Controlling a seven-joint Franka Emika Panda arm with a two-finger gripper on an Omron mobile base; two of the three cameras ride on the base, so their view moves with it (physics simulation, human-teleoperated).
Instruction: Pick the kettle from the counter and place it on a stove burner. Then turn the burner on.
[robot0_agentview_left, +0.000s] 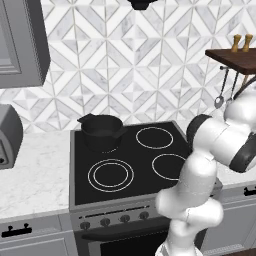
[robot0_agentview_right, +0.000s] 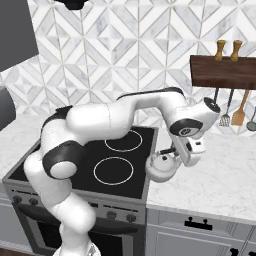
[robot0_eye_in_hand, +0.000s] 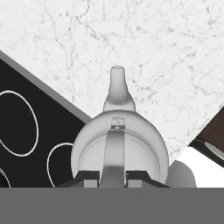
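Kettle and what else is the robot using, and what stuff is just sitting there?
For the job: kettle, counter, stove burner, fingers either side of the kettle's handle.

Just there: black pot, hanging utensils, shakers on the shelf.

The small white-silver kettle (robot0_agentview_right: 162, 168), upright, sits at the cooktop's right edge over the white marble table (robot0_agentview_right: 220, 175), beside the near-right burner ring (robot0_agentview_right: 114, 170).
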